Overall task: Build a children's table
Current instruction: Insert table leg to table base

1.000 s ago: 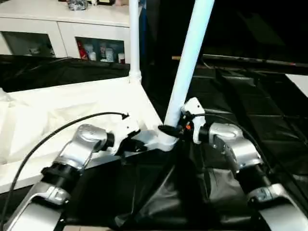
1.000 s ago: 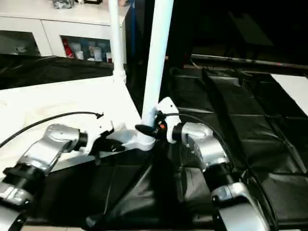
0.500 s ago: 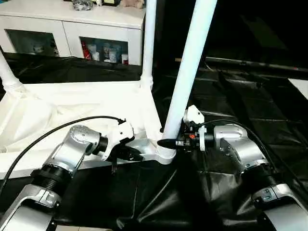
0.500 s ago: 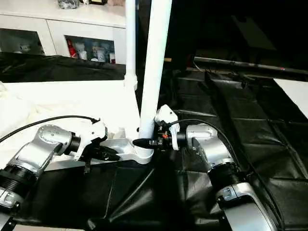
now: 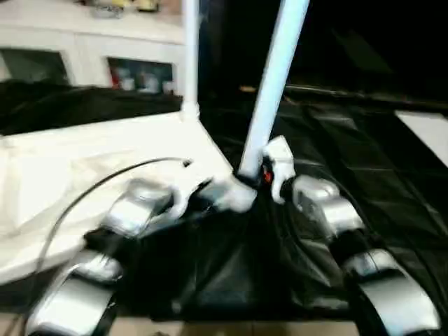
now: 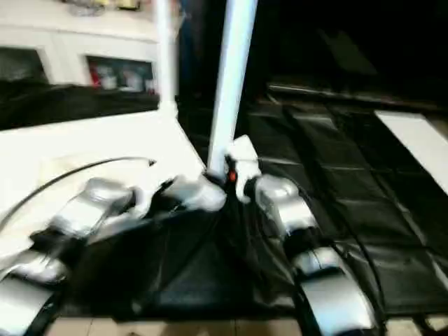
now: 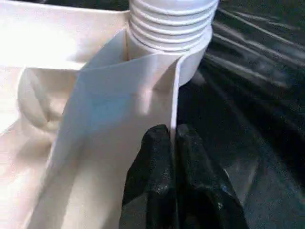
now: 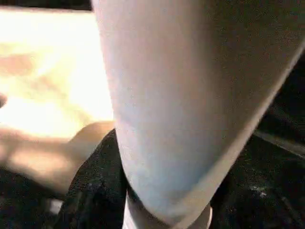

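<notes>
The children's table's white tabletop (image 5: pixel 105 161) lies upside down on black sheeting. One white leg (image 5: pixel 189 56) stands in its far corner. A second leg (image 5: pixel 276 77) rises, leaning right, from the near corner socket (image 7: pixel 171 28), where its ribbed base sits. My right gripper (image 5: pixel 250 178) is shut on this leg just above the socket; black fingers (image 8: pixel 90 191) flank the tube. My left gripper (image 7: pixel 172 136) is shut on the tabletop's thin rim beside that corner.
A white cabinet (image 5: pixel 84 59) with glass doors stands behind the tabletop. Black sheeting (image 5: pixel 364 154) covers the floor to the right and front. A white panel (image 5: pixel 423 126) lies at the far right edge.
The whole picture has shifted and blurred, so the camera has moved. Both grips stay as they were.
</notes>
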### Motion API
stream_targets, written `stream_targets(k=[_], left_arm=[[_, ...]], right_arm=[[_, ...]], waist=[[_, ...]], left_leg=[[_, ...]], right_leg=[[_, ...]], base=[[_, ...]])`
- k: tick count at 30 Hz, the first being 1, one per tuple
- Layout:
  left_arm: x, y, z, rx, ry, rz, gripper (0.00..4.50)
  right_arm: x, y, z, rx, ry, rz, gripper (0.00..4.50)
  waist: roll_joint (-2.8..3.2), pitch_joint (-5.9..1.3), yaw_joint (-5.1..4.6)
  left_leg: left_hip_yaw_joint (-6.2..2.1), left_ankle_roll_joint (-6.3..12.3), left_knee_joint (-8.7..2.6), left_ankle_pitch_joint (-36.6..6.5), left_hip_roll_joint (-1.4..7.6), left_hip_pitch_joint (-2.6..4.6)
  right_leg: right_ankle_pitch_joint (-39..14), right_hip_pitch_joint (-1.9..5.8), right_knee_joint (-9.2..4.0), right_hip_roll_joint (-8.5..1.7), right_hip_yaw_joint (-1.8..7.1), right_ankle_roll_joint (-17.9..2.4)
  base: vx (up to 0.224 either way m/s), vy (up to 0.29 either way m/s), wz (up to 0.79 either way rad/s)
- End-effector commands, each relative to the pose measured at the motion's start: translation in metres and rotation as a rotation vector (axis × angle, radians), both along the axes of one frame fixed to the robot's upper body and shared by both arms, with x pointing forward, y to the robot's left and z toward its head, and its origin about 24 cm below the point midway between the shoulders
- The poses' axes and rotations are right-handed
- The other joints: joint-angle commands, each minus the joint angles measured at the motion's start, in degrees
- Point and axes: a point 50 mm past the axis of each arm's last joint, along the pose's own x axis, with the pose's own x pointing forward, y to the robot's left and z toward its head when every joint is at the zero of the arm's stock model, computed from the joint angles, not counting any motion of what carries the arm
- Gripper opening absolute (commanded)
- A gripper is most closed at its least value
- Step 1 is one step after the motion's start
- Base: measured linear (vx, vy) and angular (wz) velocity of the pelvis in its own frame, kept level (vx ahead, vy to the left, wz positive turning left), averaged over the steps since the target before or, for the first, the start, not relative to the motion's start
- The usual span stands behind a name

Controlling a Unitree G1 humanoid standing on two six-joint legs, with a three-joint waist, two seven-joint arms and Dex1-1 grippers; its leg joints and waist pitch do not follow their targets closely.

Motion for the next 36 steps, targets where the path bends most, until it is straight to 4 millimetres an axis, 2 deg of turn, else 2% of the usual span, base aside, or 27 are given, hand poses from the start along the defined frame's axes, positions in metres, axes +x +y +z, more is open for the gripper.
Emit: stream_targets(k=[1, 2, 3, 4, 5, 6, 7, 9, 12, 13, 14, 18, 22, 23, 25, 28, 29, 31, 34, 36], left_arm=[[0.016, -0.007, 0.021, 0.016, -0.103, 0.097, 0.0], [0.017, -0.011, 0.018, 0.038, -0.11, 0.108, 0.0], [0.017, -0.012, 0.017, 0.04, -0.11, 0.114, 0.0], [0.018, -0.013, 0.017, 0.041, -0.11, 0.12, 0.0], [0.018, -0.013, 0.017, 0.042, -0.11, 0.122, 0.0], [0.018, -0.014, 0.017, 0.042, -0.109, 0.123, 0.0], [0.018, -0.013, 0.017, 0.052, -0.108, 0.129, 0.0], [0.019, -0.012, 0.016, 0.06, -0.108, 0.136, 0.0], [0.019, -0.01, 0.016, 0.061, -0.107, 0.143, 0.0], [0.019, -0.009, 0.016, 0.063, -0.106, 0.15, 0.0], [0.02, -0.009, 0.016, 0.065, -0.106, 0.154, 0.0], [0.021, -0.007, 0.016, 0.063, -0.107, 0.162, 0.0], [0.022, -0.006, 0.017, 0.061, -0.112, 0.161, 0.0], [0.022, -0.005, 0.018, 0.059, -0.115, 0.155, 0.0], [0.022, -0.006, 0.018, 0.053, -0.117, 0.148, 0.0], [0.022, -0.006, 0.019, 0.051, -0.117, 0.143, 0.0], [0.022, -0.005, 0.019, 0.05, -0.117, 0.143, 0.0], [0.022, -0.005, 0.019, 0.048, -0.119, 0.142, 0.0], [0.022, -0.005, 0.019, 0.045, -0.12, 0.138, 0.0], [0.022, -0.004, 0.019, 0.046, -0.123, 0.136, 0.0]], right_arm=[[-0.035, -0.011, -0.072, -0.124, 0.37, -0.155, 1.89], [-0.034, -0.001, -0.07, -0.085, 0.392, -0.188, 1.89], [-0.033, 0.003, -0.069, -0.071, 0.399, -0.196, 1.89], [-0.033, 0.007, -0.068, -0.061, 0.405, -0.198, 1.89], [-0.033, 0.01, -0.067, -0.06, 0.407, -0.195, 1.89], [-0.033, 0.012, -0.066, -0.065, 0.407, -0.192, 1.89], [-0.033, 0.016, -0.066, -0.078, 0.408, -0.186, 1.89], [-0.033, 0.018, -0.066, -0.091, 0.409, -0.182, 1.89], [-0.033, 0.019, -0.066, -0.103, 0.407, -0.182, 1.89], [-0.032, 0.02, -0.065, -0.104, 0.407, -0.189, 1.89], [-0.032, 0.021, -0.065, -0.104, 0.408, -0.194, 1.89], [-0.026, 0.027, -0.056, -0.07, 0.35, -0.193, 1.89], [-0.021, 0.032, -0.047, -0.015, 0.304, -0.166, 1.89], [-0.019, 0.034, -0.043, -0.006, 0.28, -0.159, 2.24], [-0.016, 0.036, -0.039, 0.014, 0.261, -0.147, 2.59], [-0.015, 0.036, -0.036, 0.022, 0.249, -0.148, 2.85], [-0.014, 0.037, -0.034, 0.026, 0.241, -0.139, 2.85], [-0.011, 0.038, -0.03, 0.038, 0.217, -0.132, 3.03], [-0.008, 0.038, -0.024, 0.057, 0.188, -0.131, 3.35], [-0.005, 0.039, -0.018, 0.08, 0.163, -0.126, 3.35]], waist=[[0.08, -2.69, -1.1], [1.31, -3.16, -1.13], [1.18, -3.08, -1.18], [1.05, -2.74, -1.4], [0.83, -2.5, -1.32], [0.79, -2.36, -1.38], [0.45, -2.33, -1.35], [0.34, -2.44, -1.28], [0.38, -2.66, -1.05], [0.11, -2.67, -1.03], [0.2, -2.51, -0.96], [0.32, -2.37, -0.88], [0.34, -2.3, -0.98], [0.36, -2.3, -0.99], [0.43, -2.49, -1.08], [0.49, -2.49, -1.33], [0.33, -2.44, -1.46], [0.33, -2.32, -1.68], [0.29, -2.3, -1.79], [0.16, -2.37, -1.75]], left_leg=[[-1.43, -4.0, -6.37, -16.42, 2.3, -1.82], [-1.37, -4.83, -6.91, -22.41, 2.65, 0.13], [-1.06, -4.6, -7.27, -22.39, 2.69, 0.51], [-0.94, -4.27, -7.58, -22.7, 2.58, -0.01], [-0.62, -3.64, -7.66, -25.2, 2.33, 0.36], [-0.54, -3.47, -7.56, -26.69, 2.22, 0.7], [-0.55, -3.1, -7.51, -27.85, 2.11, 0.88], [-0.63, -2.81, -7.66, -27.57, 2.13, 0.82], [-0.36, -2.27, -7.82, -25.28, 2.17, 1.06], [-0.2, -2.07, -8.01, -23.54, 2.22, 0.81], [-0.06, -1.98, -8.08, -22.79, 2.2, 0.82], [-0.1, -2.1, -8.09, -23.48, 2.12, 1.08], [-0.16, -2.06, -8.22, -24.1, 2.18, 1.06], [-0.19, -2.09, -8.25, -24.56, 2.23, 1.15], [-0.27, -2.11, -8.52, -24.01, 2.38, 0.88], [-0.28, -2.4, -8.81, -22.72, 2.54, 0.43], [-0.25, -2.37, -8.83, -22.65, 2.53, 0.33], [-0.06, -2.11, -8.63, -22.91, 2.45, 0.72], [-0.06, -1.9, -8.61, -21.6, 2.55, 0.45], [-0.03, -1.81, -8.66, -20.15, 2.62, 0.2]], right_leg=[[-34.17, 1.78, -7.92, -3.83, 2.88, -1.21], [-23.34, 0.83, -7.59, -3.17, 3.39, -4.06], [-15.47, 0.73, -7.39, -3.24, 3.91, -7.12], [-15.06, 0.97, -7.39, -3.11, 4.06, -7.5], [-20.56, 0.84, -8.21, -3.05, 4.06, -6.39], [-23.73, 0.52, -8.63, -3.22, 4.08, -5.75], [-28.68, 0.39, -9.33, -3.56, 4.04, -4.23], [-31.63, 0.36, -10.0, -3.86, 4.01, -2.48], [-30.25, 0.38, -10.17, -3.96, 4.08, -2.49], [-28.9, 0.54, -10.15, -3.89, 4.12, -2.59], [-28.8, 0.37, -10.24, -3.89, 4.18, -2.65], [-31.91, 0.22, -10.74, -4.04, 3.97, -1.71], [-32.35, 0.2, -10.97, -4.01, 3.77, -1.48], [-32.51, 0.16, -11.07, -4.04, 3.67, -1.44], [-30.36, 0.56, -10.8, -3.94, 3.63, -1.87], [-26.79, 0.75, -10.39, -3.93, 3.79, -3.05], [-26.65, 0.81, -10.38, -3.86, 3.76, -3.16], [-27.56, 0.44, -10.59, -4.06, 3.94, -3.66], [-27.44, 0.59, -10.48, -4.19, 4.02, -3.99], [-25.82, 0.76, -10.17, -4.21, 4.16, -4.45]], base=[[0.041, 0.059, -0.2], [0.0, 0.0, 0.0], [0.0, 0.0, 0.0], [0.0, 0.0, 0.0], [0.0, 0.0, 0.0], [0.0, 0.0, 0.0], [0.0, 0.0, 0.0], [0.0, 0.0, 0.0], [0.0, 0.0, 0.0], [0.0, 0.0, 0.0], [0.0, 0.0, 0.0], [0.0, 0.0, 0.0], [0.0, 0.0, 0.0], [0.0, 0.0, 0.0], [0.0, 0.0, 0.0], [0.0, 0.0, 0.0], [0.0, 0.0, 0.0], [0.0, 0.0, 0.0], [0.0, 0.0, 0.0], [0.0, 0.0, 0.0]])
